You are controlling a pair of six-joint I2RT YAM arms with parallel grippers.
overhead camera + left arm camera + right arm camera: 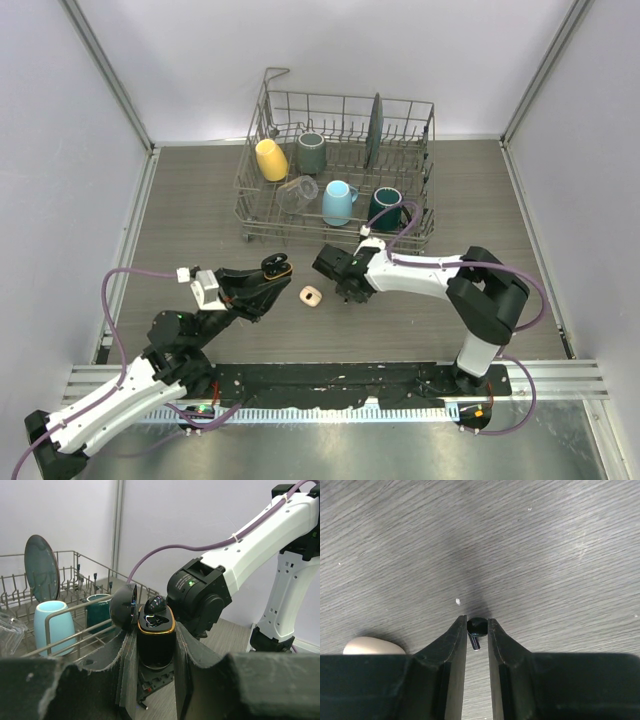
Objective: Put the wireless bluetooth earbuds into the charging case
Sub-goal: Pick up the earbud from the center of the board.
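Your left gripper (155,647) clamps the black, gold-rimmed charging case (156,625) upright and open for loading; your right gripper (477,632) pinches a tiny black earbud (477,625) on the wood-grain table (545,555).

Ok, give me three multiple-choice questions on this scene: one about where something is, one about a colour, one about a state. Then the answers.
1. Where is the black charging case?
A. In the left gripper
B. In the right gripper
C. Lying free, in neither

2. What colour is the earbud between the right gripper's fingers?
A. Cream
B. Yellow
C. Black

3. How is the case's lid?
A. Shut
B. Open
C. Missing

Answers:
1 A: the left wrist view shows that gripper's fingers clamped on both sides of the case.
2 C: the right wrist view shows a small black stemmed bud pinched at the fingertips.
3 B: the lid is swung back on its hinge, so the inside of the case is exposed.
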